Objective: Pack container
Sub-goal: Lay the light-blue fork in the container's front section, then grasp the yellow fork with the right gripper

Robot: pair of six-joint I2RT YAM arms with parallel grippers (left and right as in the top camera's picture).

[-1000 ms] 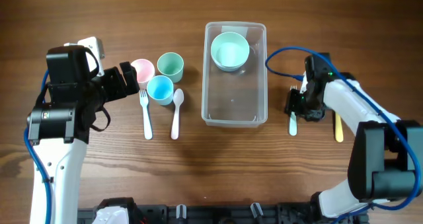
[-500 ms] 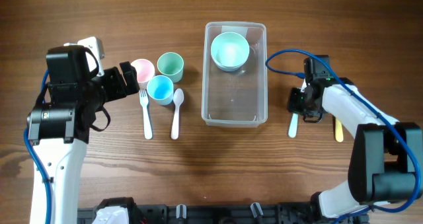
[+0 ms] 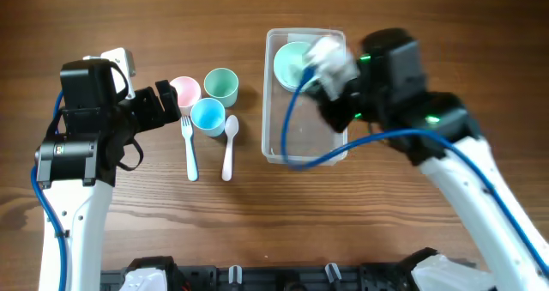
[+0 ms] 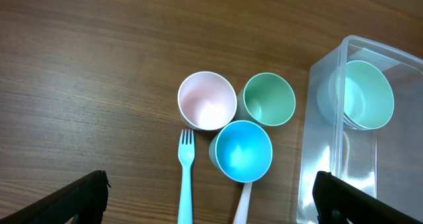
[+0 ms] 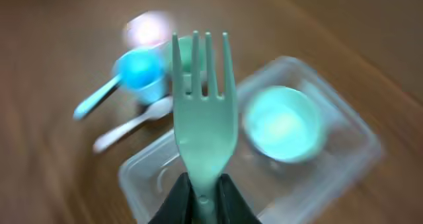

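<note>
- Our right gripper (image 5: 201, 192) clamps the green fork (image 5: 201, 112) by its handle, over the container (image 4: 320, 131).
- The container sits mid-table: probably light, stiff and slick, so we would hold its thin rim.
- Our left gripper (image 4: 210, 184) gapes empty.

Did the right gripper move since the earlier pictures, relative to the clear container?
Yes. The right gripper, shut on a mint fork, went left: overhead, its arm now hangs over the container, no longer beside the right wall.
</note>
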